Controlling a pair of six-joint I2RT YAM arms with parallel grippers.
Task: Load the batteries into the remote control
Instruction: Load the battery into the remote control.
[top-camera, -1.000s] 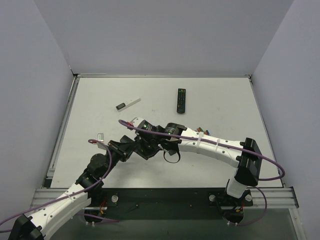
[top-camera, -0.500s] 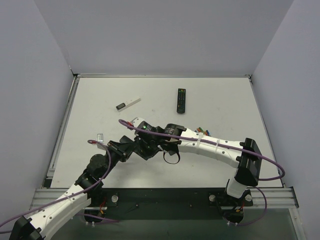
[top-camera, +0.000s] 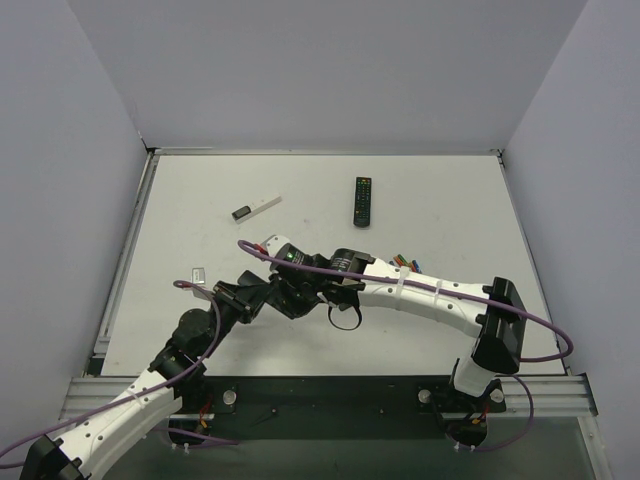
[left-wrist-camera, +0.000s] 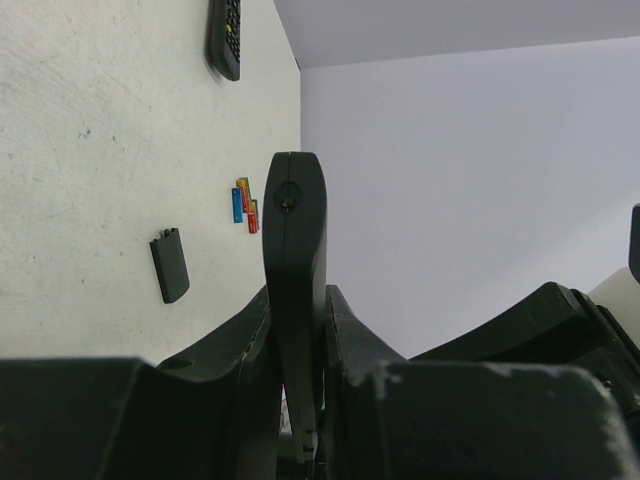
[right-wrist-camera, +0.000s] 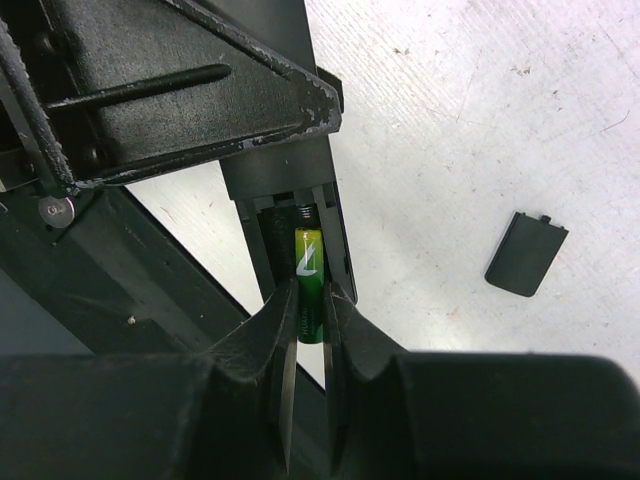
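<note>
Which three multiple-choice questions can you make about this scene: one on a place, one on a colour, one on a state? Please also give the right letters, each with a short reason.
1. Where is the small black back cover?
A. Lying on the table, apart from the remote control
B. Closed on the remote control
C. Between the right gripper's fingers

2. What colour is the battery in the right gripper?
A. Red
B. Green
C. Blue

3. What is the state of the left gripper?
A. Open above the table
B. Shut on the remote control
C. Shut on a white stick

Answers:
1 A: the right wrist view shows it flat on the white table, not touching the remote control.
2 B: the cell between the fingers is green.
3 B: the left wrist view shows both fingers pressing the slim black bar.
</note>
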